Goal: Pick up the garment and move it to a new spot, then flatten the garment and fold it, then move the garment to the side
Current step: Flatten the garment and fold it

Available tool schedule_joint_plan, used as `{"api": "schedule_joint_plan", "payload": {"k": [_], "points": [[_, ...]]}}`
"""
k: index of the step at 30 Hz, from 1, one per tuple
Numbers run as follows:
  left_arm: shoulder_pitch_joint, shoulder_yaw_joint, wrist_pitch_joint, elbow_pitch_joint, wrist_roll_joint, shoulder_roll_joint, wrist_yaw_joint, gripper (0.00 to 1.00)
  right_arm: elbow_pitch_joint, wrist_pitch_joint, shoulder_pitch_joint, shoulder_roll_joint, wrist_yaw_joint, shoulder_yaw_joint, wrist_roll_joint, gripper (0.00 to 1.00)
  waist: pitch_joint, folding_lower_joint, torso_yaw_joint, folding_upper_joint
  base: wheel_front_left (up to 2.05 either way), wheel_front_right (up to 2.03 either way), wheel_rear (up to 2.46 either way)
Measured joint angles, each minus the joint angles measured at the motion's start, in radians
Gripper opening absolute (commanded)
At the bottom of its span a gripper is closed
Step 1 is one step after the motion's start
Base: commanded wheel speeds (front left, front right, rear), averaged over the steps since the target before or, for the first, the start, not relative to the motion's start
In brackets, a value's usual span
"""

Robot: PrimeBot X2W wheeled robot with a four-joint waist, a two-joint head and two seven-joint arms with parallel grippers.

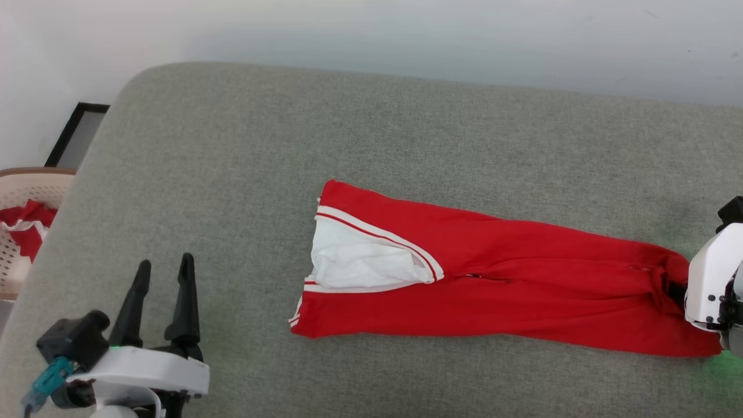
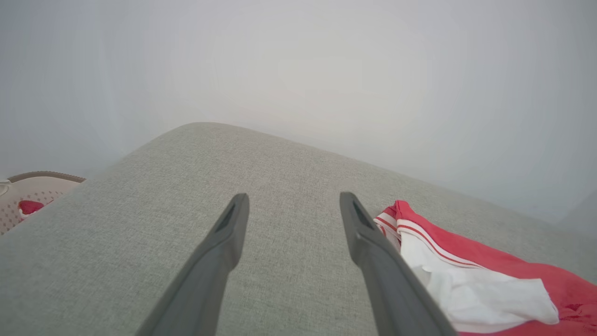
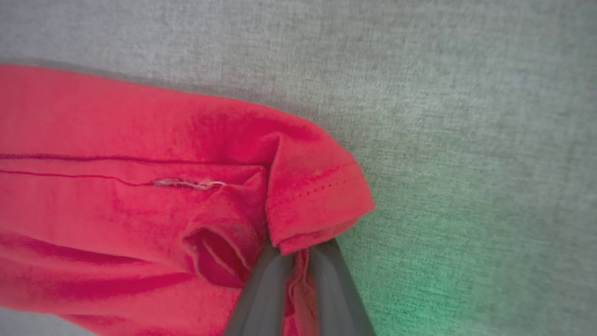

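Right gripper pinches the bunched red end of the T-shirt, left gripper stands open; limp, light fabric will likely sag, so grasp stitched edges.

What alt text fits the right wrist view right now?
The right claw pinches a folded edge of the red shirt, its fingers nearly together with fabric between them. The shirt lies across a grey fabric surface, tinted green at lower right.
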Motion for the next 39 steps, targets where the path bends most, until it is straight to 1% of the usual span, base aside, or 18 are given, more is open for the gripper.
{"api": "schedule_joint_plan", "payload": {"k": [4,12,19,24,26,29,31,33,36,39], "points": [[0.008,0.042,0.000,0.000,0.025,-0.034,-0.036,1.00,-0.014,0.008,0.001,-0.011,0.000,0.008,0.018,0.00,-0.004,0.0000,-0.002,0.0000,0.00,0.00,0.00],[0.023,0.093,0.000,0.008,0.063,-0.078,-0.077,1.00,-0.022,-0.002,0.005,-0.046,0.003,0.013,0.013,0.00,-0.017,0.0000,-0.014,0.0000,0.00,0.00,0.00],[0.026,0.127,0.000,0.013,0.076,-0.110,-0.099,1.00,0.027,-0.031,0.001,-0.115,0.003,-0.011,-0.022,0.00,-0.018,0.0000,-0.026,0.0000,0.00,0.00,0.00],[0.024,0.120,0.000,0.031,0.088,-0.120,-0.109,1.00,0.087,-0.058,-0.015,-0.156,0.003,-0.040,-0.056,0.00,-0.016,0.0000,-0.029,0.0000,0.00,0.00,0.00],[0.023,0.121,0.000,0.038,0.088,-0.123,-0.114,1.00,0.107,-0.064,-0.027,-0.161,0.003,-0.044,-0.071,0.00,-0.018,0.0000,-0.030,0.0000,0.00,0.00,0.00],[0.024,0.125,0.000,0.046,0.087,-0.126,-0.114,1.00,0.107,-0.062,-0.035,-0.148,0.003,-0.032,-0.081,0.00,-0.024,0.0000,-0.037,0.0000,0.00,0.00,0.00],[0.026,0.130,0.000,0.051,0.086,-0.127,-0.115,1.00,0.079,-0.048,-0.035,-0.140,0.003,-0.009,-0.078,0.00,-0.031,0.0000,-0.042,0.0000,0.00,0.00,0.00],[0.033,0.132,0.000,0.059,0.086,-0.127,-0.115,1.00,0.030,-0.037,-0.033,-0.127,0.003,0.007,-0.050,0.00,-0.040,0.0000,-0.047,0.0000,0.00,0.00,0.00],[0.047,0.138,0.000,0.065,0.086,-0.129,-0.117,1.00,-0.073,-0.007,-0.019,-0.115,0.003,0.039,-0.006,0.00,-0.056,0.0000,-0.055,0.0000,0.00,0.00,0.00],[0.059,0.144,0.000,0.067,0.084,-0.129,-0.118,1.00,-0.181,0.028,0.001,-0.119,0.002,0.065,0.031,0.00,-0.072,0.0000,-0.064,0.0000,0.00,0.00,0.00]]}}
